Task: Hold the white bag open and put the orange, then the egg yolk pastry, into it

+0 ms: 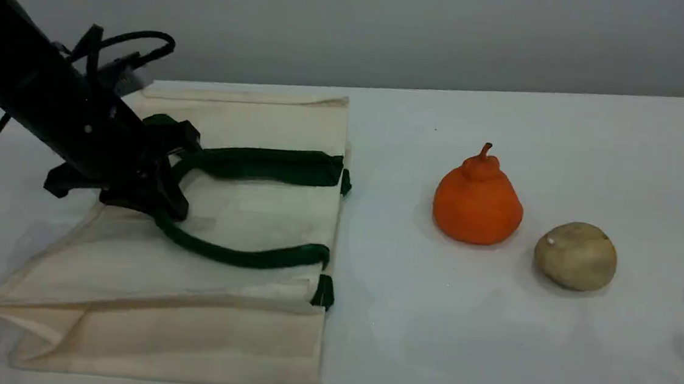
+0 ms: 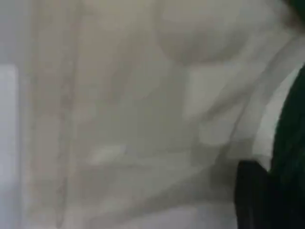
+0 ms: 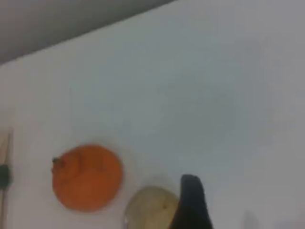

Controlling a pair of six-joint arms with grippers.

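The white bag (image 1: 242, 221) lies flat on the desk (image 1: 488, 350), its mouth toward the orange (image 1: 478, 199). The left pincer (image 1: 156, 192) is pressed together on the green handles (image 1: 239, 256), on the bag's side far from the orange. The egg yolk pastry (image 1: 575, 255) sits just beside the orange, away from the bag. The right pincer (image 3: 190, 202) is spread above them. If only the upper strap is pinched, lifting may open the mouth.

Soft, even light casts faint shadows in the sharp scene view; both wrist views are blurred.
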